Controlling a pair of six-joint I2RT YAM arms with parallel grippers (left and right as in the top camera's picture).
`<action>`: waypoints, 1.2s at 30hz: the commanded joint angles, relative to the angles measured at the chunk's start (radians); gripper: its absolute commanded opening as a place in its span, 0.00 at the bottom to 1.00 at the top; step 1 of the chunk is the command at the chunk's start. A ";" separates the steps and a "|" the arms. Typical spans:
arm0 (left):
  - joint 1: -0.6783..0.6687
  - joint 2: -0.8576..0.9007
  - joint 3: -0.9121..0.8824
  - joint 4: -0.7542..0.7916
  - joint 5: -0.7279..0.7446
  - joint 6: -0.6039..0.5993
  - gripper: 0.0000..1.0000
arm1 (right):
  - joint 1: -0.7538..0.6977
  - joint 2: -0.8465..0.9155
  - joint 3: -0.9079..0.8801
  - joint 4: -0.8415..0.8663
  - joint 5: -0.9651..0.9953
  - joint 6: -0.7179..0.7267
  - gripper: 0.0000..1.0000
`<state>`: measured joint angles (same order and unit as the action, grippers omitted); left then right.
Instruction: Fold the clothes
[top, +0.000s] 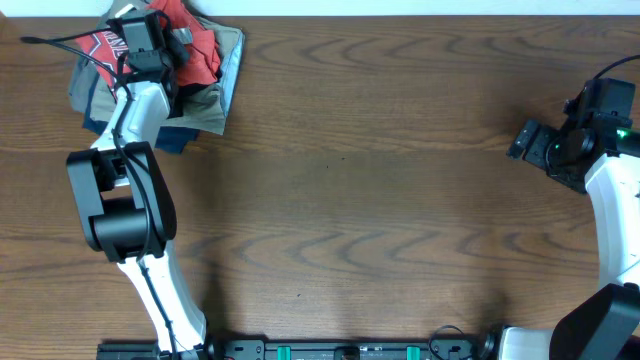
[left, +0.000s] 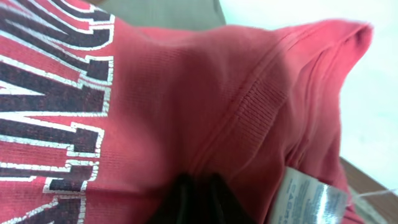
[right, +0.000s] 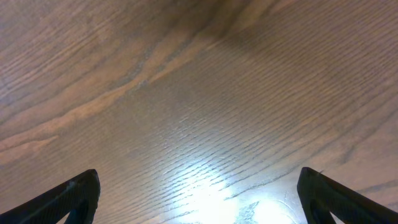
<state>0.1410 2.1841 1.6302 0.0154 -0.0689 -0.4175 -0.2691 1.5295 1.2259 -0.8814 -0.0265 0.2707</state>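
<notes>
- Wood-grain table (top: 400, 200), overhead: coral-red T-shirt (top: 197, 45) lies bunched on a stack of folded garments (top: 212, 105) in the far-left corner.
- Left gripper (top: 150, 35) is directly over the shirt and the arm covers much of it. Jaws not readable from this view.
- Right gripper (top: 525, 140) hangs near the right edge, well apart from the pile, holding nothing.
- Left wrist: the T-shirt fills the frame. Navy-and-white lettering (left: 56, 106) at left, ribbed collar (left: 261, 106) running diagonally, white neck tag (left: 305, 199) bottom right.
- Dark fingers (left: 196, 202) sit pressed together at bottom centre with red fabric gathered at them. Looks like a pinch on the shirt near the collar, but the tips are blurred.
- Right wrist: bare table with glare. Fingers (right: 68, 199) are spread wide at the two bottom corners, nothing between them.
</notes>
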 joint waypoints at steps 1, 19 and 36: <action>-0.005 0.040 0.003 -0.024 0.036 0.043 0.13 | -0.005 -0.002 0.008 -0.001 0.000 0.005 0.99; -0.027 -0.118 0.003 0.065 -0.006 0.088 0.16 | -0.005 -0.002 0.008 -0.001 0.000 0.005 0.99; 0.108 0.016 0.003 -0.017 -0.149 0.137 0.25 | -0.005 -0.002 0.008 -0.001 0.000 0.005 0.99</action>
<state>0.2314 2.1708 1.6295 0.0254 -0.1974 -0.3046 -0.2691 1.5295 1.2259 -0.8818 -0.0265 0.2707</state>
